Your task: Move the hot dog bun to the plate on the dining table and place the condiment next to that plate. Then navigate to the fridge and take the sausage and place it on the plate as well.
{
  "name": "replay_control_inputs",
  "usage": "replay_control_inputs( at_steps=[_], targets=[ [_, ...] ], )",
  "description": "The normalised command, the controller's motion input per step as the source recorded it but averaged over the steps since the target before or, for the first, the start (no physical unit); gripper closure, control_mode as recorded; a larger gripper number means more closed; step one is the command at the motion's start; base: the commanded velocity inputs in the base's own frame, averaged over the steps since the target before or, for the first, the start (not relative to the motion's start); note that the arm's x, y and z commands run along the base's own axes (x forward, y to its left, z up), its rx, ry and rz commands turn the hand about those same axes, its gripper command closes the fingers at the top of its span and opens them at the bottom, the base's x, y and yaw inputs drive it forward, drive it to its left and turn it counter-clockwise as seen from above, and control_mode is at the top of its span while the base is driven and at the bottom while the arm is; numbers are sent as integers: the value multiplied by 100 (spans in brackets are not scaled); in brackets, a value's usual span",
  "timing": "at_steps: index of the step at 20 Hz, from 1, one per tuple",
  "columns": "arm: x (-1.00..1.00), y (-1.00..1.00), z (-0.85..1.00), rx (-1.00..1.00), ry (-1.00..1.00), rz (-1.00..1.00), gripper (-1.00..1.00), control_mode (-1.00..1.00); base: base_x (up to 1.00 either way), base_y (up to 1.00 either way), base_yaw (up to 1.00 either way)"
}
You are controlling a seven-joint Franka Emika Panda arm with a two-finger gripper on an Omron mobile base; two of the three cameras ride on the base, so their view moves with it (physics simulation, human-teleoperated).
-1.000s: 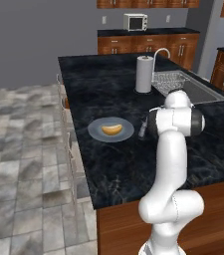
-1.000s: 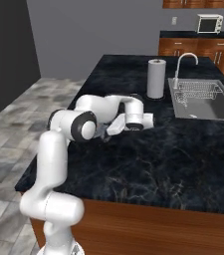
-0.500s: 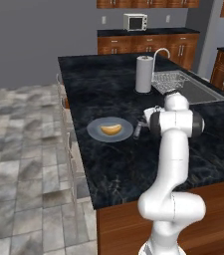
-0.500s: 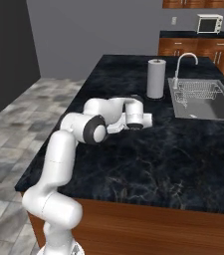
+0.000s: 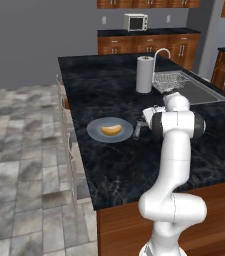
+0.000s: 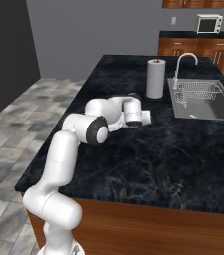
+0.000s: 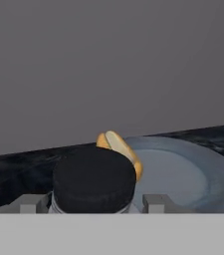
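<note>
The dining table [image 5: 109, 165], a black marbled island, carried a steel sink [image 5: 194, 89] and a white paper-towel roll [image 5: 144, 74]. Near its left edge lay the pale grey-blue plate [image 5: 95, 133] with the hot dog bun [image 5: 111, 129] on it. The gripper [image 5: 143, 121] reached low beside the plate's right rim, its jaws set either side of the condiment [image 7: 93, 180] jar, dark cap between them; whether they gripped it could not be told.

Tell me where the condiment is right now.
The condiment stands on the dining table just right of the plate in the left base view. In the hand view its dark cap sits between the pincer fingertips.
</note>
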Motion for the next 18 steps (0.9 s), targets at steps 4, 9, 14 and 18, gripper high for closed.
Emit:
replay_control_inputs(
  at_steps=[4, 9, 14, 18],
  targets=[
    [0, 7, -15, -4, -3, -1, -100, -100, 0, 0, 0],
    [0, 0, 13, -4, -1, -3, -100, -100, 0, 0, 0],
    [-1, 0, 36, -3, 0, -8, -100, -100, 0, 0, 0],
    [-25, 0, 58, -1, 0, -6, -100, -100, 0, 0, 0]
  ],
)
